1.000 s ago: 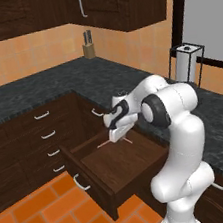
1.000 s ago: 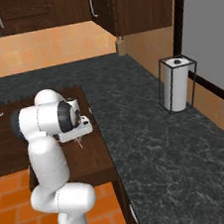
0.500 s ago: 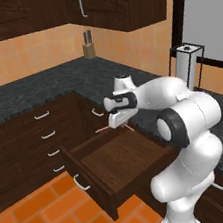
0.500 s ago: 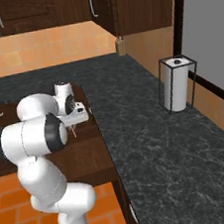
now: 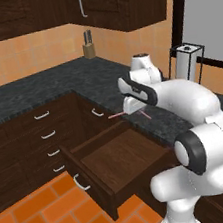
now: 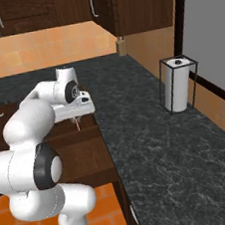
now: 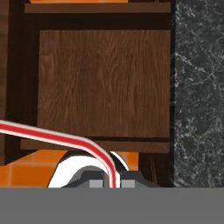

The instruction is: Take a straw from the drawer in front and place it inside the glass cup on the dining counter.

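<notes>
Straw (image 5: 118,115) pinched between the pressed-together tips of the pincer (image 5: 133,111), lifted clear of the open drawer (image 5: 121,158) and hanging above its near side. In the left base view, long shaft sticking out sideways from the pincer, away from the black speckled table (image 6: 159,143), over the near side of the drawer; short bent end poking the other way. Gripped near the bend, probably because that was the part reachable while lying flat in the shallow drawer; held high enough to clear the drawer walls for the carry. In the hand view, straw (image 7: 65,140) running from the left edge, curving down into the fingertips, with the bare wooden drawer floor (image 7: 105,83) directly beyond it. Nothing else visible inside the drawer.

Arm folded tightly: upper links rising beside the drawer, elbow bent back clear of the table, forearm reaching back level toward the drawer, hand pointing straight down. Paper towel holder (image 6: 177,84) standing well apart from the drawer, far along the table by the wall; knife block (image 5: 88,46) in the far corner.

Glass cup and dining counter still to be reached; pick-up judged done, carry and placing left.
</notes>
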